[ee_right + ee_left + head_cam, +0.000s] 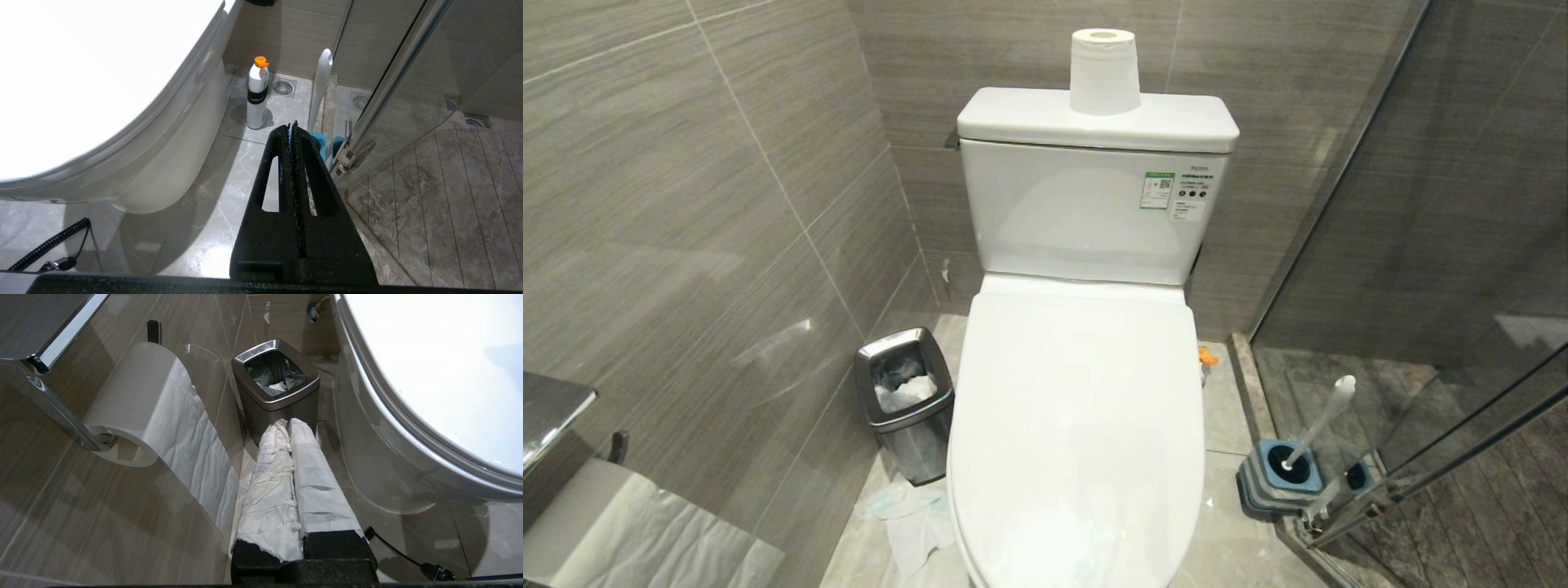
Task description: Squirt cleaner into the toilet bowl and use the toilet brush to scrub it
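Toilet bowl (pixel 1078 425) sits lid-down, toilet brush (pixel 1319 425) in its holder (pixel 1282 474) beside the glass door, left gripper (pixel 288 424) and right gripper (pixel 293 126) clenched empty, so nothing has begun; raising the lid likely comes first.

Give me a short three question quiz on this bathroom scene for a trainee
1. True or false: the glossy white ceramic toilet bowl has its lid down.
2. Where does the slim whitish-grey plastic toilet brush stand? A) in its square blue-topped holder by the glass door B) in the square steel waste bin C) on the tank
3. Fill in: the white bottle beside the bowl has an ___ cap.

Key: 1 true; 2 A; 3 orange.
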Robot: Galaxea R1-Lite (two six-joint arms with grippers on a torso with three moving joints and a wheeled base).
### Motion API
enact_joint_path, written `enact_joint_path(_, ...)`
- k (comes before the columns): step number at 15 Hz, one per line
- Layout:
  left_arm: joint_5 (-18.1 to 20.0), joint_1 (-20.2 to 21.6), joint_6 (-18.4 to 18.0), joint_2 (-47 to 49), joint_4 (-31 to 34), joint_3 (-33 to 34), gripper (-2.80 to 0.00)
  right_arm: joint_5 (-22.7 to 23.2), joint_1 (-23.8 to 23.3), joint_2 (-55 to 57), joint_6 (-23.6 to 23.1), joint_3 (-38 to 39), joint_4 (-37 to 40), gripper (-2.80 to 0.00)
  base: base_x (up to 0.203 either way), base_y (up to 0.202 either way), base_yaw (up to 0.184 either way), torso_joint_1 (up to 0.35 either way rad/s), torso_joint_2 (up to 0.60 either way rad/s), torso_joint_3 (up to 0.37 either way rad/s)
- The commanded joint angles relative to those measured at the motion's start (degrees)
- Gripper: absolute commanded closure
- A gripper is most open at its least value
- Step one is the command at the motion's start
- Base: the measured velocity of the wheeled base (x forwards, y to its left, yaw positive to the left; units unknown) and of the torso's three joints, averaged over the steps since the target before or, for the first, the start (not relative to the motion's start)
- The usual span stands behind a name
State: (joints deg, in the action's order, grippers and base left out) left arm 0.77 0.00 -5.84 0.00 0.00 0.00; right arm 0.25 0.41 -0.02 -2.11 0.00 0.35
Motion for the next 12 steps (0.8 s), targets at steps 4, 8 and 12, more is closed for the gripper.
enact_joint_path(4, 0.0, 0.0, 0.0, 0.1, 0.0, 0.0, 0.00, 0.0, 0.0, 0.0, 0.0, 0.0, 0.0, 0.00, 0.000, 0.000, 0.000, 0.000, 0.00, 0.000)
enact_joint_path(8, 0.0, 0.0, 0.0, 0.1, 0.0, 0.0, 0.00, 0.0, 0.0, 0.0, 0.0, 0.1, 0.0, 0.00, 0.000, 0.000, 0.000, 0.000, 0.00, 0.000)
enact_joint_path(12, 0.0, 0.0, 0.0, 0.1, 0.0, 0.0, 0.00, 0.0, 0.0, 0.0, 0.0, 0.1, 0.0, 0.00, 0.000, 0.000, 0.000, 0.000, 0.00, 0.000)
